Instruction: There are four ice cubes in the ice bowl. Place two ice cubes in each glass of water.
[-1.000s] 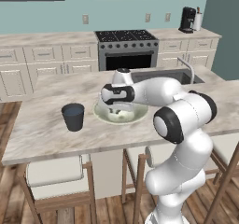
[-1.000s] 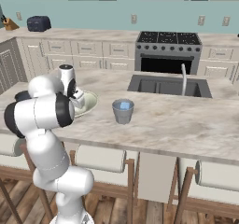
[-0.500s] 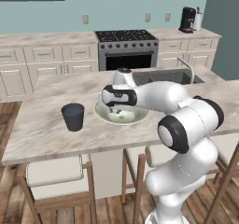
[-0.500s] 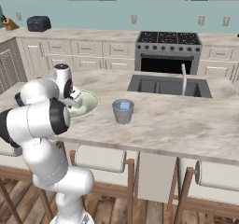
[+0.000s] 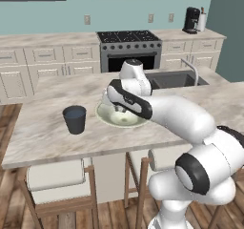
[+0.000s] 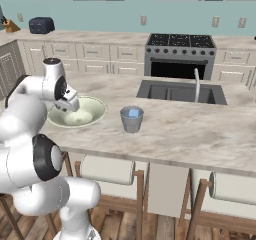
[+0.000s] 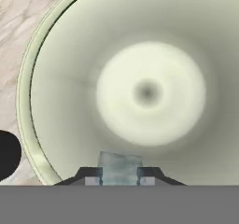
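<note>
Over the pale green bowl (image 7: 42, 78) on the marble island (image 5: 43, 128), the gripper (image 7: 120, 177) hangs with its two dark fingertips (image 7: 93, 175) closed on a small pale-blue ice cube (image 7: 120, 164), which sits squarely between them in the hand view. Below the cube, the bowl's smooth inside curves down to a round, lighter bottom with a faint dark spot at its centre, and no other cubes lie on the part of the bowl that this view takes in. From the left base view, the white arm (image 5: 162, 113) reaches across from the lower right and bends down over the bowl (image 5: 107, 118), its wrist covering much of the far rim. A dark charcoal glass (image 5: 75, 119) stands on the counter to the left of the bowl, near it but apart. From the right base view, the bowl (image 6: 95, 109) lies beside the arm's hand, and a lighter grey glass (image 6: 131, 119) stands to its right, a little apart, with something pale blue showing at its top. In the far side of the island's top is a sink (image 6: 180, 91) with a tap and, against the back wall, a stove (image 6: 180, 51).
</note>
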